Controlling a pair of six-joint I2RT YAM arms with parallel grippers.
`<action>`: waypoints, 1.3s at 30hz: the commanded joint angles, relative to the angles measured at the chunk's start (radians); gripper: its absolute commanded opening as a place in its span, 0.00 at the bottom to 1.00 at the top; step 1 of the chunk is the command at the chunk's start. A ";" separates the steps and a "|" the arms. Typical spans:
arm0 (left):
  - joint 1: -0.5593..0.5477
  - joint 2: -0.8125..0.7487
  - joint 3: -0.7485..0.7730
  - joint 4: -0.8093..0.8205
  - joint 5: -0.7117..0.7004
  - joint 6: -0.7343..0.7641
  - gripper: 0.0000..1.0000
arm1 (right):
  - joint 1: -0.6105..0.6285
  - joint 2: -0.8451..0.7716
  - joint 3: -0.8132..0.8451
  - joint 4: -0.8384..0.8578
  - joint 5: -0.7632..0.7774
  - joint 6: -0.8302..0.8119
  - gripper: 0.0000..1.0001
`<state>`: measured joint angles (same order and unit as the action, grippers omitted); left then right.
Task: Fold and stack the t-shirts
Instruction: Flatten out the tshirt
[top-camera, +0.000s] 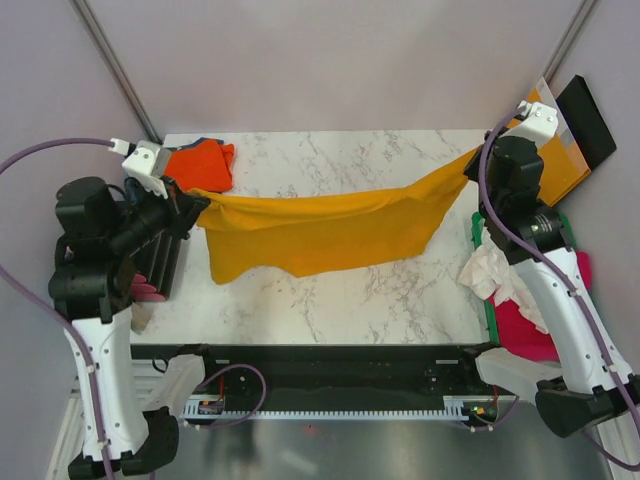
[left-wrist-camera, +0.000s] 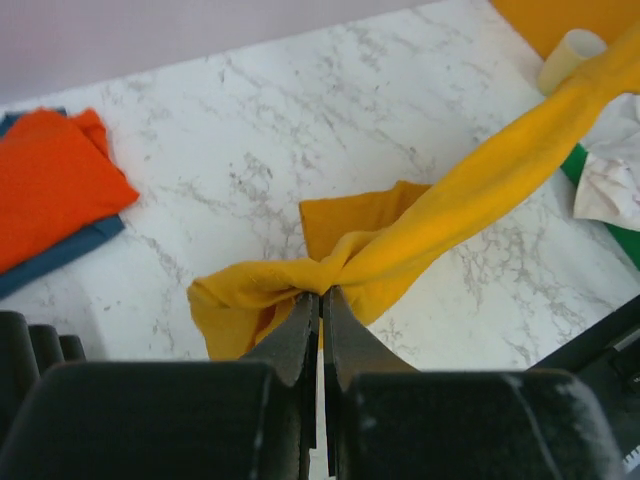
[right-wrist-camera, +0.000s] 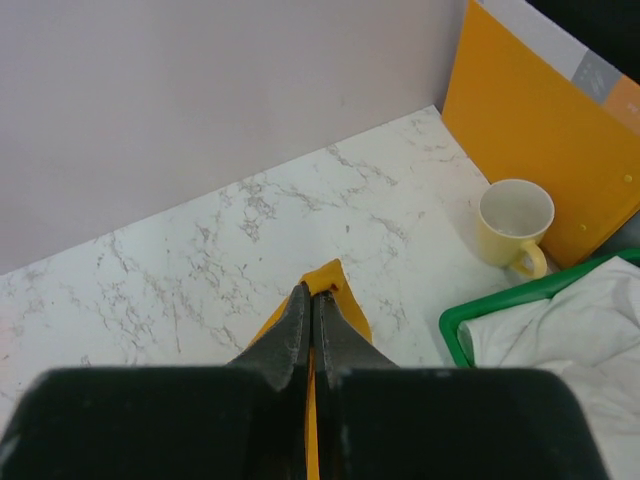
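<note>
Across the middle of the top view, you have the mustard-yellow t-shirt (top-camera: 320, 235) strung between both arms, its lower part sagging onto the marble table (top-camera: 330, 300).
- Left gripper (top-camera: 195, 207), left of frame: clamped on one end of the shirt.
- Right gripper (top-camera: 474, 162), upper right: clamped on the other end.
- Orange t-shirt (top-camera: 200, 162), upper left: folded, lying just behind the left gripper.
- White t-shirt (top-camera: 495, 270) and magenta t-shirt (top-camera: 525, 325), right edge: crumpled in a green bin (top-camera: 478, 240), not yet folded.
- Orange-brown envelope (top-camera: 570, 165), upper right corner: leaning behind the right arm.

Left wrist view:
- The jaws are pinched tight on a bunched knot of yellow cloth at lower centre.
- The rest of the shirt runs as a twisted band to the upper right, with one flap flat on the marble.
- At upper left, the orange shirt sits on top of a teal-blue t-shirt (left-wrist-camera: 70, 250).

Right wrist view:
- The jaws are closed on a small yellow corner at lower centre, held above bare marble.
- A pale mug (right-wrist-camera: 515, 225) stands right of centre, between the envelope and the bin.

Step in hand, as you may judge it: the yellow shirt is being stretched out ready for folding. The next move calls for lowering both ends together under even tension so the twisted band opens flat. Keep it clear of the folded pair and the mug.
</note>
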<state>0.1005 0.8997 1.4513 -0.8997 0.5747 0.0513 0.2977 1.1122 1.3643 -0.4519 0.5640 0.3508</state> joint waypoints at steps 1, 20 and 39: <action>0.004 -0.028 0.171 -0.079 0.131 0.022 0.02 | 0.006 -0.075 0.122 -0.022 0.043 -0.027 0.00; 0.004 0.138 -0.208 0.154 0.104 0.065 0.02 | -0.005 0.211 0.044 0.108 -0.009 0.004 0.00; -0.012 0.870 -0.028 0.556 -0.271 -0.042 0.12 | -0.042 0.856 0.294 0.245 -0.012 -0.019 0.00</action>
<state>0.0994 1.7336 1.3693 -0.4225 0.3641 0.0448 0.2584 1.9320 1.5909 -0.2646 0.5522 0.3355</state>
